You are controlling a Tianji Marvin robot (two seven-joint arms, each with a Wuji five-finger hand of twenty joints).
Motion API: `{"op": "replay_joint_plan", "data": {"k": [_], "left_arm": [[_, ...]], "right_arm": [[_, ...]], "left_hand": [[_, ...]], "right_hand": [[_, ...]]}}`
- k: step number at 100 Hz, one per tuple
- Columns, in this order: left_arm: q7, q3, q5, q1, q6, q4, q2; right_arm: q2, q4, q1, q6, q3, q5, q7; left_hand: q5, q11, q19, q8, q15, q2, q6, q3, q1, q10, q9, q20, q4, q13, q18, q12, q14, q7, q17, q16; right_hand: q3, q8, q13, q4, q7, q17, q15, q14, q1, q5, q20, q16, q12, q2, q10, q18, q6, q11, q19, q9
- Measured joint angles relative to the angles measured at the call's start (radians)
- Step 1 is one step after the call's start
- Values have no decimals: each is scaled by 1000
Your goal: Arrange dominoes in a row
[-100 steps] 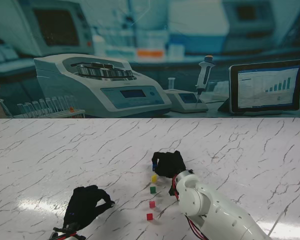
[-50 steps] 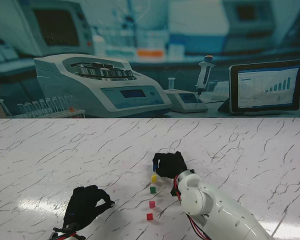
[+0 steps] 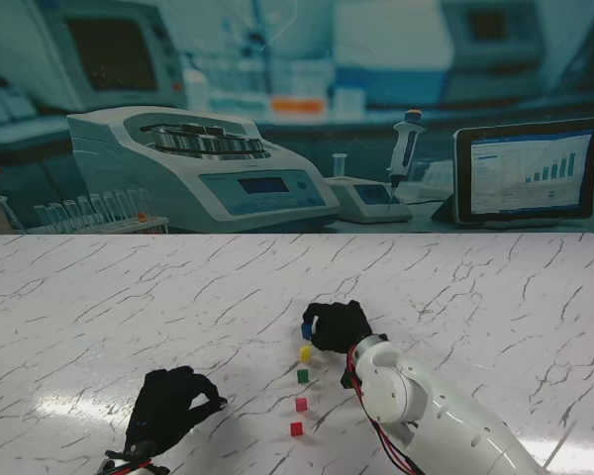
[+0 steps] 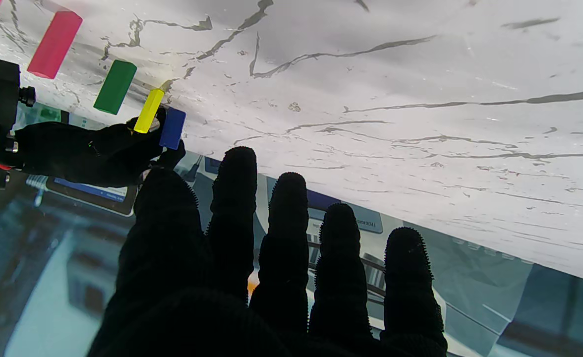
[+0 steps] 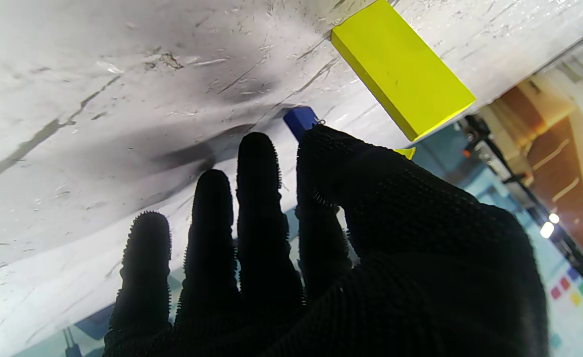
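On marble table (image 3: 99, 297), near centre, 4 dominoes stand in a row running away from me: red domino (image 3: 296, 428), pink domino (image 3: 301, 404), green domino (image 3: 302, 375), yellow domino (image 3: 305, 352). Right hand (image 3: 337, 326) pinches blue domino (image 3: 306, 332) w/ thumb + index just beyond yellow. Left hand (image 3: 168, 406) rests to the left, well apart, fingers spread, holding nothing.

Marble table (image 3: 99, 297): a row of five dominoes (image 3: 300, 379) stands near its middle, running from 6 o'clock toward 12 o'clock. Right hand (image 3: 337, 325) at the row's far end, just to its right, touching the farthest domino (image 3: 306, 332). Left hand (image 3: 168, 406) at 8 o'clock of the row, well apart. Beyond the table's far edge, a backdrop (image 3: 297, 119).
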State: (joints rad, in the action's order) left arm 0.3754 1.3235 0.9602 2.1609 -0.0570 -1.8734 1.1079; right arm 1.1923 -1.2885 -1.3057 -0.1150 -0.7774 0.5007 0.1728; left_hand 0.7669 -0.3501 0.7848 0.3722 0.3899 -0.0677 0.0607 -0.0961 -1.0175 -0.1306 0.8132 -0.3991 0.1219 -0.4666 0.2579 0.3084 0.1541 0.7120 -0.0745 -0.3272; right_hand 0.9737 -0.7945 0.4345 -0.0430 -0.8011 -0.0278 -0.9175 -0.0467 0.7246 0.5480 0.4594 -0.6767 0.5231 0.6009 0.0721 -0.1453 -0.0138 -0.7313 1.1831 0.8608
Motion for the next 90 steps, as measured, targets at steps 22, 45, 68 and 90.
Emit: {"op": "replay_joint_plan", "data": {"k": [22, 45, 68, 90], "left_arm": [[1, 0, 0, 0, 0, 0, 0], [1, 0, 0, 0, 0, 0, 0], [-1, 0, -2, 0, -1, 0, 0], [-2, 0, -3, 0, -1, -1, 0]], "right_arm": [[-2, 0, 2, 1, -1, -4, -7], [-2, 7, 9, 8, 3, -4, -7], [-2, 14, 14, 16, 7, -1, -6], [-2, 22, 19, 23, 13, 3, 4]], "left_hand": [[0, 0, 0, 0, 0, 0, 0, 0, 0, 0, 0, 0, 0, 0, 0, 0, 0, 0, 0, 0], [0, 0, 0, 0, 0, 0, 0, 0, 0, 0, 0, 0, 0, 0, 0, 0, 0, 0, 0, 0], [0, 0, 0, 0, 0, 0, 0, 0, 0, 0, 0, 0, 0, 0, 0, 0, 0, 0, 0, 0], [0, 0, 0, 0, 0, 0, 0, 0, 0, 0, 0, 0, 0, 0, 0, 0, 0, 0, 0, 0]], "right_hand": [[0, 0, -14, 0, 64, -9, 4, -6, 0, 0, -1, 7, 0, -3, 4, 0, 24, 22, -13, -12], [0, 0, -14, 0, 64, -10, 4, -6, 0, 3, -1, 7, 11, -3, 7, 0, 24, 21, -13, -12], [0, -13, -14, 0, 64, -10, 4, -6, 27, 7, -1, 7, 14, -3, 7, 0, 6, 19, -14, -12], [0, -13, -14, 0, 51, -10, 4, -6, 50, 15, -1, 7, 14, -3, -1, 0, -15, 20, -15, -12]]}}
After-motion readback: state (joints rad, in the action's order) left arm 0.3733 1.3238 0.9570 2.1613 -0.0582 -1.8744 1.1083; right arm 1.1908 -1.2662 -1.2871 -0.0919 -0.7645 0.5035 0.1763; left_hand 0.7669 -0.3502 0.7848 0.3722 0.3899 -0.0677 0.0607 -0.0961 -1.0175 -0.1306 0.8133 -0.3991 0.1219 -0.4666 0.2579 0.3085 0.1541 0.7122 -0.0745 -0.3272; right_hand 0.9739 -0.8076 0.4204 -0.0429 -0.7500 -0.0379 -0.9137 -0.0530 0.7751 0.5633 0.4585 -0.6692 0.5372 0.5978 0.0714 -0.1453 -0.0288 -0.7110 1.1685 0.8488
